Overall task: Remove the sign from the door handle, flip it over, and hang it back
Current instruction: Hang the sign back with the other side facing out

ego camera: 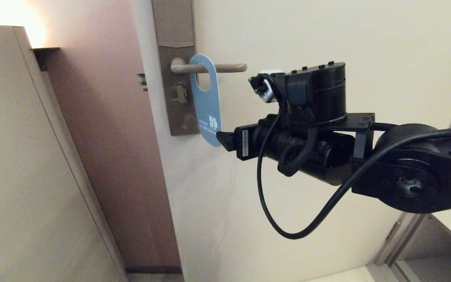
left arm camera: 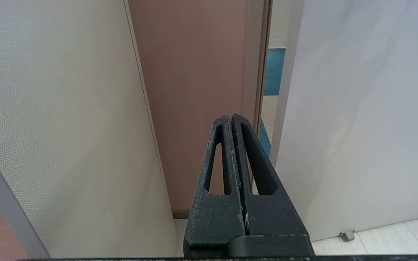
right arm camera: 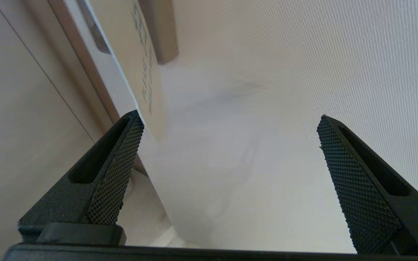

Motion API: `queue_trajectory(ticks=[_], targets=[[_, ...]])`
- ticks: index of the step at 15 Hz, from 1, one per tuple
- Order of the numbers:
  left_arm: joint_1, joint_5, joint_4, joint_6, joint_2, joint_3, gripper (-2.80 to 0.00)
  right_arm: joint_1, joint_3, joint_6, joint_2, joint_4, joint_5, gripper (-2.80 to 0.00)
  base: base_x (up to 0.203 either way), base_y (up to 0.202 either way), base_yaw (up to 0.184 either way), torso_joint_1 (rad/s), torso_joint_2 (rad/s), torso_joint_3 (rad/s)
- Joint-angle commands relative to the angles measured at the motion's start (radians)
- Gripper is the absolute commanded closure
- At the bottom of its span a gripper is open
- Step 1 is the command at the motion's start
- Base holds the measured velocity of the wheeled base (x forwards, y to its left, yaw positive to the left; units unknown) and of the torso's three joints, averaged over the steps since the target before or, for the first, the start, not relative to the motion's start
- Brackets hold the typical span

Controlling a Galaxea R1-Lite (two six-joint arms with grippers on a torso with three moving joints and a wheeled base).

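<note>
The sign (ego camera: 206, 103) hangs on the door handle (ego camera: 210, 68), blue face toward my head camera, the lever threaded through its oval hole and the card tilted slightly, its rounded lower end reaching just past the bottom of the brown backplate (ego camera: 175, 70). White lettering near its lower part. My right gripper (ego camera: 225, 140) is raised in front of the door (ego camera: 307, 156), tips at the sign's bottom edge; from the head camera I cannot tell whether they touch it. Seen from my right wrist, my fingers (right arm camera: 116, 174) are spread wide, nothing between them, and the card's pale reverse face (right arm camera: 142, 69) sits just beside one fingertip. My left gripper (left arm camera: 231, 119) is parked low, fingers pressed together on nothing, pointing at a brown panel (left arm camera: 194, 90) beside a pale wall (left arm camera: 56, 119).
</note>
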Motion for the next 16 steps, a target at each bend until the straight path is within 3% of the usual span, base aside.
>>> queue_trajectory(ticks=[1,14,15,16], targets=[[0.0,0.0,0.0,0.0,0.0,0.0,0.0,-0.002,0.0,0.001,-0.007,-0.002,-0.002,-2.8,0.0,0.0,0.0,0.0,0.0,0.0],[0.0,0.0,0.0,0.0,0.0,0.0,0.0,-0.046,0.11,-0.03,-0.103,0.0,0.005,-2.8,0.0,0.0,0.0,0.0,0.0,0.0],[0.0,0.0,0.0,0.0,0.0,0.0,0.0,-0.046,0.115,-0.031,-0.105,0.0,0.005,0.0,0.0,0.0,0.0,0.0,0.0,0.0],[0.0,0.0,0.0,0.0,0.0,0.0,0.0,-0.046,0.116,-0.031,-0.105,0.0,0.005,0.0,0.0,0.0,0.0,0.0,0.0,0.0]])
